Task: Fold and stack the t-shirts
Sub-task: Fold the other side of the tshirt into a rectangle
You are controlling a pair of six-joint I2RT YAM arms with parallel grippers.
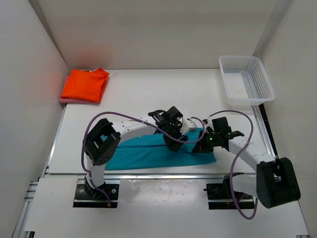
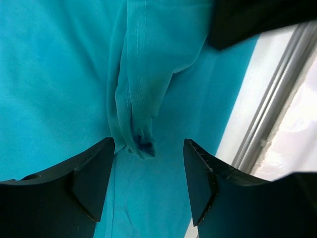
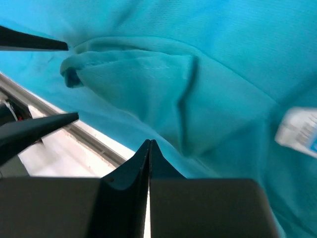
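Three t-shirts (image 1: 85, 84) (image 1: 63, 100) (image 1: 143, 154), one basket (image 1: 246, 100), two arms (image 1: 130, 130) (image 1: 250, 156)

Teal t-shirt (image 3: 223, 64) with bunched fold, blurred white label (image 3: 297, 131) at right, right gripper (image 3: 149, 144) below, 2 fingers pressed together.

We see a robotics lab cell: a flat white tabletop (image 1: 148, 89) boxed by plain white panel walls (image 1: 29, 74), edged with silver aluminium rails (image 1: 53, 148).

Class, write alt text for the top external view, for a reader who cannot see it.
From above, the left arm and right arm reach inward over a teal shirt lying along the table's near edge. An orange shirt sits folded on a pink shirt in the far left corner; a white basket stands far right.
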